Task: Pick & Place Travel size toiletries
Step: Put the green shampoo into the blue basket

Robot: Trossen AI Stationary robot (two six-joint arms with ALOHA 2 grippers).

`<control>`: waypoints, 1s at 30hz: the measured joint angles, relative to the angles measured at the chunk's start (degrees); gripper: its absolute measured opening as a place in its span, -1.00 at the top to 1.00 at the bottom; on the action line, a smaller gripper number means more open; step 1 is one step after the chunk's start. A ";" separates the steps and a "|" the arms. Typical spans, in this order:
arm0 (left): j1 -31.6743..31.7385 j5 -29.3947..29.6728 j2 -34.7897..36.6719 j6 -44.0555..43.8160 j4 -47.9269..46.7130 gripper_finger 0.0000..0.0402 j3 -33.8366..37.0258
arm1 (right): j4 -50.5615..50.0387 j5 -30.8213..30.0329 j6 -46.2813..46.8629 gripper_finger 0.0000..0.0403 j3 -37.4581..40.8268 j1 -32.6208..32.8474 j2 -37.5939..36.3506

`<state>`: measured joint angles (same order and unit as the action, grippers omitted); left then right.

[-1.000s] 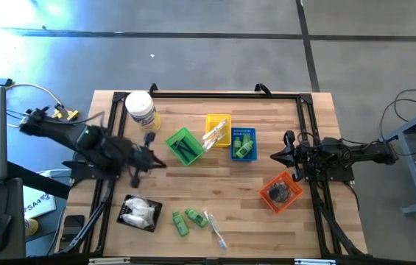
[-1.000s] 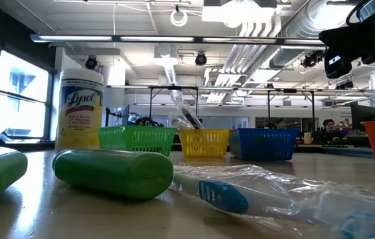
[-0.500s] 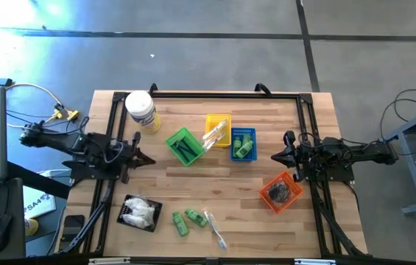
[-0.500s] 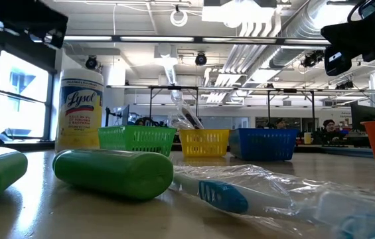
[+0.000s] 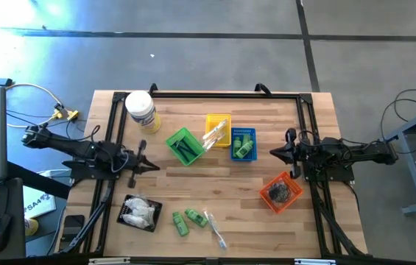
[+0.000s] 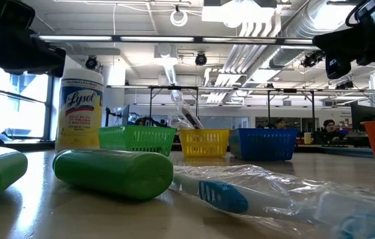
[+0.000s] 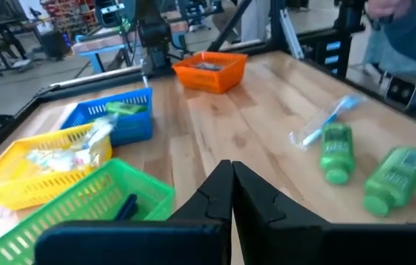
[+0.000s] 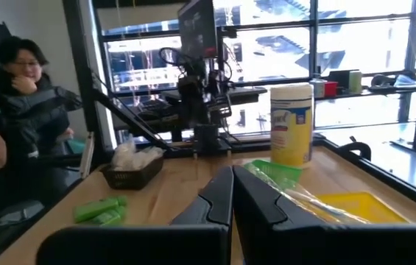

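Note:
Two green bottles point(image 5: 186, 221) and a wrapped toothbrush point(image 5: 215, 230) lie flat on the wood near the table's front edge; they fill the low view's foreground as green bottle point(image 6: 114, 172) and toothbrush point(image 6: 220, 196). More toiletries lie in the green basket point(image 5: 184, 146), yellow basket point(image 5: 218, 131), blue basket point(image 5: 243, 143) and orange basket point(image 5: 281, 191). White packets fill a black tray point(image 5: 139, 213). My left gripper point(image 5: 152, 166) is shut, low and level over the table's left side, holding nothing. My right gripper point(image 5: 272, 154) is shut and empty at the right side.
A big white jar with a yellow label point(image 5: 141, 110) stands at the far left corner. A black frame point(image 5: 222, 94) runs round the table's edges. A person point(image 8: 23, 81) sits beyond the table's front edge. Bare wood lies between the baskets and the bottles.
My left arm has folded down: its gripper has sunk toward the table's left side and tipped up to nearly level, staying shut and empty. In the low view the arm has come in at the upper left and dropped lower.

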<state>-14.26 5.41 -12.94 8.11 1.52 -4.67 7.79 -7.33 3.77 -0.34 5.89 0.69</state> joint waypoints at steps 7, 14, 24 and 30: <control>0.00 2.29 2.26 0.63 3.27 1.00 3.62 | -0.58 -0.27 0.21 0.99 0.00 0.00 0.02; 0.02 3.10 2.37 -0.87 1.53 1.00 3.83 | -0.91 -0.25 1.08 0.99 0.00 0.00 0.02; 0.02 3.83 2.35 -2.37 1.38 1.00 3.94 | -0.26 -2.32 4.51 0.99 -0.23 0.00 0.83; 0.01 6.38 2.35 -2.59 1.43 1.00 3.98 | 1.33 -2.95 6.75 0.99 -1.37 0.02 4.42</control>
<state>-14.25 11.79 -10.59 5.53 2.95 -0.69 9.12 -10.28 10.52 -1.71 5.91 5.11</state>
